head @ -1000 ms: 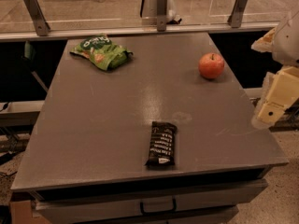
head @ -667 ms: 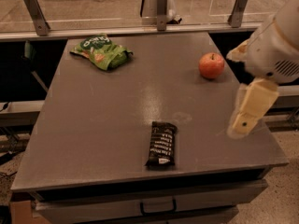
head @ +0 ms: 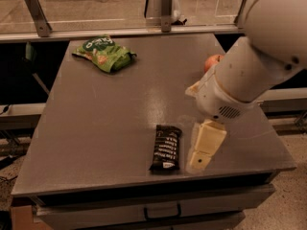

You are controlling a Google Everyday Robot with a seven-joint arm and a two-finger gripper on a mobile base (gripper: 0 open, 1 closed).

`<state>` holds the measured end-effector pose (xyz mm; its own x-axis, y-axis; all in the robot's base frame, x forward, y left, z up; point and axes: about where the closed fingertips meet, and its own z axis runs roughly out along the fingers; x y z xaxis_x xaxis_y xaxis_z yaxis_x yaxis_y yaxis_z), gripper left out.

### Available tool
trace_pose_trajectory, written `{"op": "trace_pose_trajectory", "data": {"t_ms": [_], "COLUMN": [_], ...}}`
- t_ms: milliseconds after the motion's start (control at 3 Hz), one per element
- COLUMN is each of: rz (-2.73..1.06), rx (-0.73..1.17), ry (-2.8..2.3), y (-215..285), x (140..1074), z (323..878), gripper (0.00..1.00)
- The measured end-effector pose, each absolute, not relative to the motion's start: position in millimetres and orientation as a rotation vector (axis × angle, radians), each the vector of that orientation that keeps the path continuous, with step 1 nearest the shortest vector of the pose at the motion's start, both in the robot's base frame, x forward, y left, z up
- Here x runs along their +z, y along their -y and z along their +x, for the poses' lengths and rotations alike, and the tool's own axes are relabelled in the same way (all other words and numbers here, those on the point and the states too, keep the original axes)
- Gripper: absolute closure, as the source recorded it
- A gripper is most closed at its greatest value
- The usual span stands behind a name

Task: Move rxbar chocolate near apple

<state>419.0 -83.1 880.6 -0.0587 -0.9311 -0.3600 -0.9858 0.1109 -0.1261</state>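
Camera view looks down on a grey counter (head: 110, 119) from its near edge. The rxbar chocolate (head: 166, 148) lies flat near the front edge, a little right of centre. Its black wrapper runs lengthwise away from the camera, with the white lettering facing up. The hand (head: 199, 161) hangs just beside the bar on its right and points down at the counter. Its cream-coloured tip is close to the surface or on it; which of the two is unclear. A narrow strip of counter separates it from the bar. Whether the hand is open or closed cannot be told from this angle. The white arm (head: 259, 51) comes in from the upper right and fills that corner. The apple (head: 211, 61) sits toward the far right of the counter, well apart from the bar. It is mostly hidden behind the arm, so only its red-orange left part shows. A green snack bag (head: 103, 55) lies near the far left corner. A drawer handle (head: 161, 212) shows below the front edge.
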Motion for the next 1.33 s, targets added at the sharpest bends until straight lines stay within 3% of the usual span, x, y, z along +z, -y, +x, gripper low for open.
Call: {"op": "trace_pose_trajectory", "data": {"t_ms": [667, 1000, 1333], "rz": [-1.830, -1.806, -1.798], "rx": [0.334, 0.395, 0.434], "ry": [-2.058, -2.041, -2.023], "y": [66, 60, 54], "x": [822, 812, 811], "z": [428, 432, 431], "gripper": [0.00, 0.17, 0.41]}}
